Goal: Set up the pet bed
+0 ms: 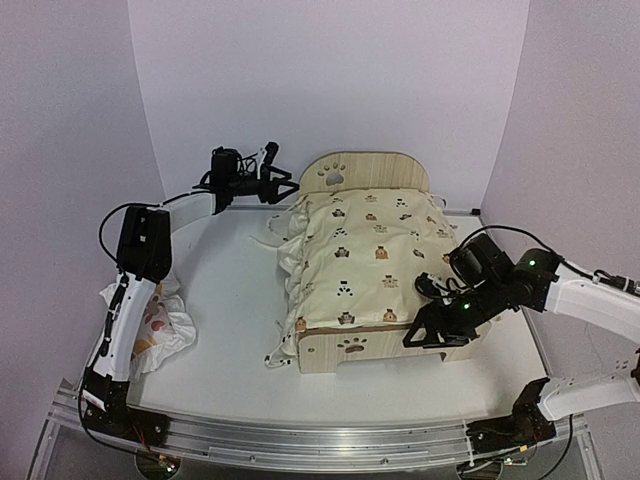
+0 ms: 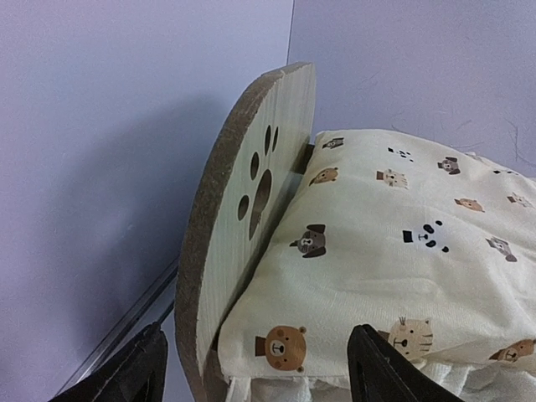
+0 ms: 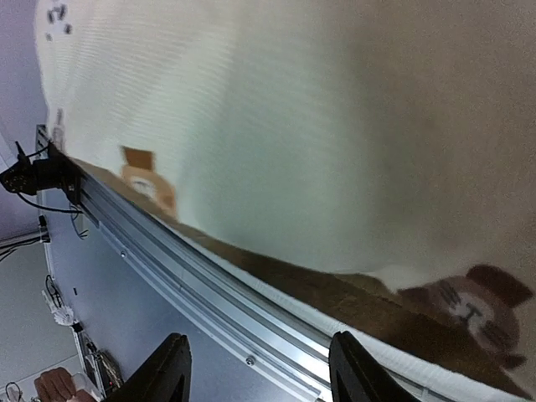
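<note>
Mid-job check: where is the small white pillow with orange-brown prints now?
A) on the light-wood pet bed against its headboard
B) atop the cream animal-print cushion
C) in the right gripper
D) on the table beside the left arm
D: the pillow lies crumpled on the table beside the left arm, off the pet bed, which carries only the cream cushion.

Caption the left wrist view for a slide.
Left tool open at the pet bed headboard, printed cushion lying against it.
</note>
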`<state>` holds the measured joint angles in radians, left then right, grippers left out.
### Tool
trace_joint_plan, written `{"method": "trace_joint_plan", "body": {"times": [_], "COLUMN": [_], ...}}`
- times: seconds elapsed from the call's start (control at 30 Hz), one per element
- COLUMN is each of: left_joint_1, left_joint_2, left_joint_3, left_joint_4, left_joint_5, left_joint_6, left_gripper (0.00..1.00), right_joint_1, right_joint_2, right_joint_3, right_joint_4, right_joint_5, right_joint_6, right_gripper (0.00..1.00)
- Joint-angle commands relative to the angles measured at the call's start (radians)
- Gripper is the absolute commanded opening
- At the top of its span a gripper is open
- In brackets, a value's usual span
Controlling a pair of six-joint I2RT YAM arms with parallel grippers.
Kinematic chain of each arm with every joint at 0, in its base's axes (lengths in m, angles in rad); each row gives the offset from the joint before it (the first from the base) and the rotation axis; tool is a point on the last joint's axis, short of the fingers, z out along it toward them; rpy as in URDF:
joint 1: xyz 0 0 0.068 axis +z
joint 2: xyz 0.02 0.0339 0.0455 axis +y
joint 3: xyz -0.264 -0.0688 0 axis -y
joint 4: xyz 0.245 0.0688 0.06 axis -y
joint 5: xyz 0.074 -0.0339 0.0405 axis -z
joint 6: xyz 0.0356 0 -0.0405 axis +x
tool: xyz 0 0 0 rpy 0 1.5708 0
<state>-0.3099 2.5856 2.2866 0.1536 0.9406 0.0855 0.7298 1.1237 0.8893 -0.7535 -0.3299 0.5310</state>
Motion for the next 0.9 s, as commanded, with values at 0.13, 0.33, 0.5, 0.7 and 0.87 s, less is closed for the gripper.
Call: {"method": "trace_joint_plan", "body": {"times": [0.13,0.33,0.5,0.7,0.87], "left_joint_1": [-0.026,-0.045,-0.064,-0.07,-0.069], "left_joint_2": [0.116,0.218,0.257,0.258,0.205], "left_joint_3": [0.051,0.097,0.106,0.097,0.006], "left_joint_4": [0.295,0.466,0.547,0.578,0.596], "left_joint_5": [-0.04,-0.075,-0.114,-0.131,-0.086], "left_joint_6": [-0.085,-0.156,-0.146,-0.145,-0.139], "left_gripper": [0.79,0.83,0.79,0.45,0.24], "right_joint_1": [0.007,0.007,0.007,0.007,-0.012], "right_joint_2": [0.048,0.103,0.118,0.096,0.097], "right_joint_3": [-0.066,-0.063,-0.069,-0.065,-0.042], "right_joint_4": [0.095,0.124,0.147,0.136,0.123], "right_joint_5": [0.046,0.049,0.1,0.323,0.441], "right_joint_6": [0.007,-0.005,0.005,0.02,0.014], "right_gripper": [0.56,0.55,0.55,0.54,0.54]}}
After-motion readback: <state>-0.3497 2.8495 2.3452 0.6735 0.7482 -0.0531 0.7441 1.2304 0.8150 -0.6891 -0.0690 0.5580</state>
